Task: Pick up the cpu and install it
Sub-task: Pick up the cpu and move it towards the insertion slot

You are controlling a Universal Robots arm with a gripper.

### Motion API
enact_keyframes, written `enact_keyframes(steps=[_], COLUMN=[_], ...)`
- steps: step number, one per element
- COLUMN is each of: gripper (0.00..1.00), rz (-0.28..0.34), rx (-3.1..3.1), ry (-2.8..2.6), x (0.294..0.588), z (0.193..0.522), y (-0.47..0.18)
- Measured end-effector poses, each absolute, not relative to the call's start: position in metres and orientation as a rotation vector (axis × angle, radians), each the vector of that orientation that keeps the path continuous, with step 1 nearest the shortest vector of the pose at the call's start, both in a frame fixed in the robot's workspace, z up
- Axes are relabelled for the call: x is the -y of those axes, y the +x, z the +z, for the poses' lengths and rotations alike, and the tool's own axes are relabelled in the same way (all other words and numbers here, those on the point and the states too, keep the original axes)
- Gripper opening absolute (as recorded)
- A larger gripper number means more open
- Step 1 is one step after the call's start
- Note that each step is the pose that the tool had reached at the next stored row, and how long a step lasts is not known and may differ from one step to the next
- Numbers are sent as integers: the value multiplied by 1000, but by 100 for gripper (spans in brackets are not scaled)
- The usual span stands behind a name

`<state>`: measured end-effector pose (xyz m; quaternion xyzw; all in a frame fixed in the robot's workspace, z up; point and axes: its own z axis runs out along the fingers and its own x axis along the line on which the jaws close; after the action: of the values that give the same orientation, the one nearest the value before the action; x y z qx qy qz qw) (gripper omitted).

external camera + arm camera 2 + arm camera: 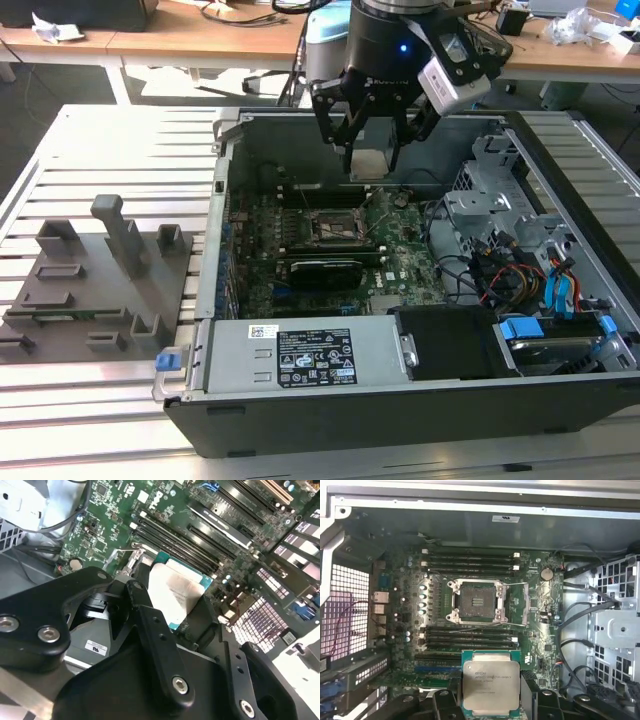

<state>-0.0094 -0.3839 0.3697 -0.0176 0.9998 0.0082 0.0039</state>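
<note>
My gripper (369, 160) hangs inside the open computer case (300, 400), above the motherboard, shut on the cpu (368, 165). The cpu (491, 685) is a flat square chip with a pale metallic top and a green edge, held level between the black fingers (445, 702). In the second wrist view the cpu (176, 592) sits between the two black fingers (145, 607), over the board. The black square socket (475, 600) lies open and bare on the motherboard, a short way from the chip; in the exterior view the socket (330, 228) is below and slightly left of the gripper.
A grey plastic fixture (100, 270) stands on the slatted table at the exterior view's left. Inside the case are the power supply (310, 355), a metal drive cage (500, 200) with cables, and memory slots (470, 560) on both sides of the socket.
</note>
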Motion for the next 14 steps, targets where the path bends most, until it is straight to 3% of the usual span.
enact_keyframes(steps=[14], gripper=[55], rz=[-29], rx=[-3134], ry=[-56], x=[369], z=[361], y=[6])
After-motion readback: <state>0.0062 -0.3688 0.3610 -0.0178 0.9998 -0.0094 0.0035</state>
